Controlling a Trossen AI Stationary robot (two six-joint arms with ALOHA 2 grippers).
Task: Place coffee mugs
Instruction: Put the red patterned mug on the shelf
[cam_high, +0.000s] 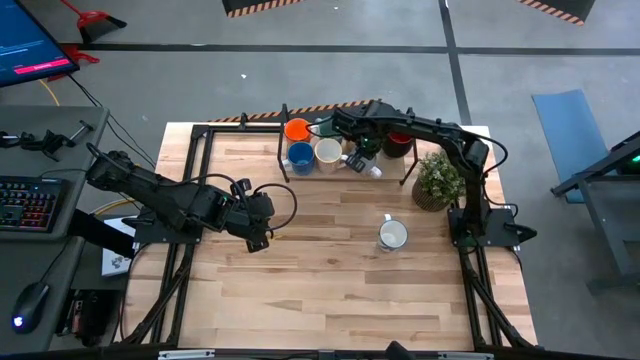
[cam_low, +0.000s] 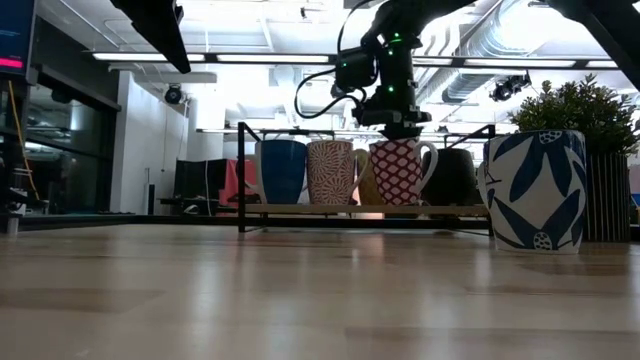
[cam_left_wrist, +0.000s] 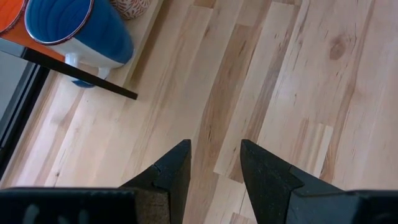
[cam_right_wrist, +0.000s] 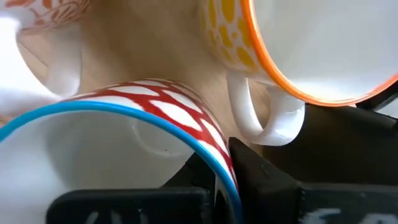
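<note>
On a black wire rack (cam_high: 283, 150) at the table's far edge stand an orange mug (cam_high: 297, 129), a blue mug (cam_high: 300, 156), a cream patterned mug (cam_high: 328, 152) and a dark red mug (cam_high: 397, 144). My right gripper (cam_high: 358, 152) is shut on a red-lattice mug (cam_low: 398, 172) beside them. A blue-leaf white mug (cam_high: 392, 235) stands on its base on the open table. My left gripper (cam_high: 258, 232) hovers open over bare wood left of centre, with the blue mug (cam_left_wrist: 81, 31) ahead of it. My right gripper (cam_right_wrist: 227, 163) pinches the red-lattice mug's wall at its blue-edged rim (cam_right_wrist: 219, 163), one finger inside the mug and one outside. It comes from above, pointing down (cam_low: 400, 122). The mug stands upright, its base (cam_low: 398, 203) level with the other mugs' on the rack shelf; whether it rests there, I cannot tell.
A bushy potted plant (cam_high: 437, 180) stands right of the rack, near the right arm's base. A yellow-dotted mug with an orange rim (cam_right_wrist: 298, 50) sits close behind the held one, its handle (cam_right_wrist: 261, 121) toward my fingers. Bare wood lies across the table's near half (cam_high: 320, 290).
</note>
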